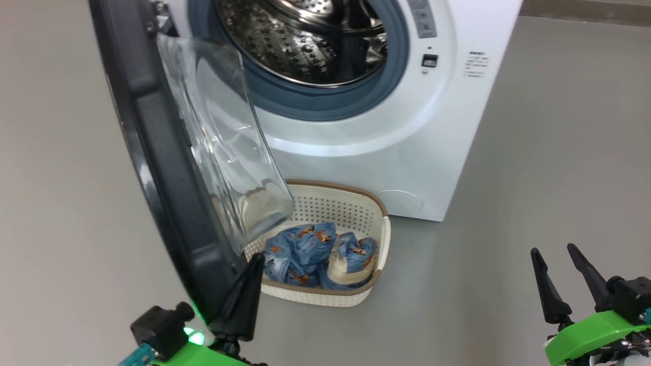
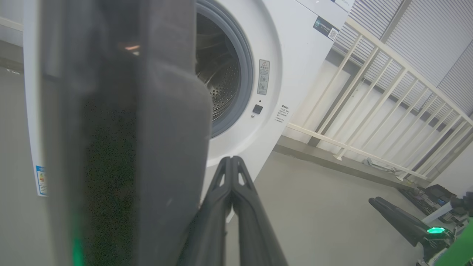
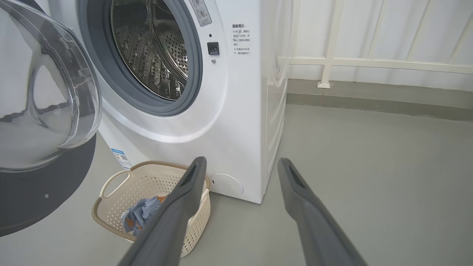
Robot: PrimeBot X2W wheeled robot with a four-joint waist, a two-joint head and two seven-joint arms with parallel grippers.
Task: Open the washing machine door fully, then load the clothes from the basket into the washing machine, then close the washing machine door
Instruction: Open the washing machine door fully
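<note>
The washing machine (image 1: 386,147) stands with its steel drum (image 1: 310,40) exposed. Its door (image 1: 168,168) is swung out toward me, black rim edge-on, clear glass bowl (image 1: 229,147) bulging right. My left gripper (image 1: 249,274) is shut, its tip against the lower edge of the door rim; in the left wrist view the gripper (image 2: 232,162) sits beside the dark rim (image 2: 122,147). The basket (image 1: 351,213) sits on the floor before the machine, with the blue printed clothes (image 1: 320,254) inside. My right gripper (image 1: 557,251) is open at the lower right, holding nothing; its left finger partly hides the basket (image 3: 122,184) in the right wrist view.
Grey floor (image 1: 534,178) lies open to the right of the machine. A white railing (image 3: 369,62) and wall run behind it. A blue label (image 3: 120,157) sits low on the machine's front.
</note>
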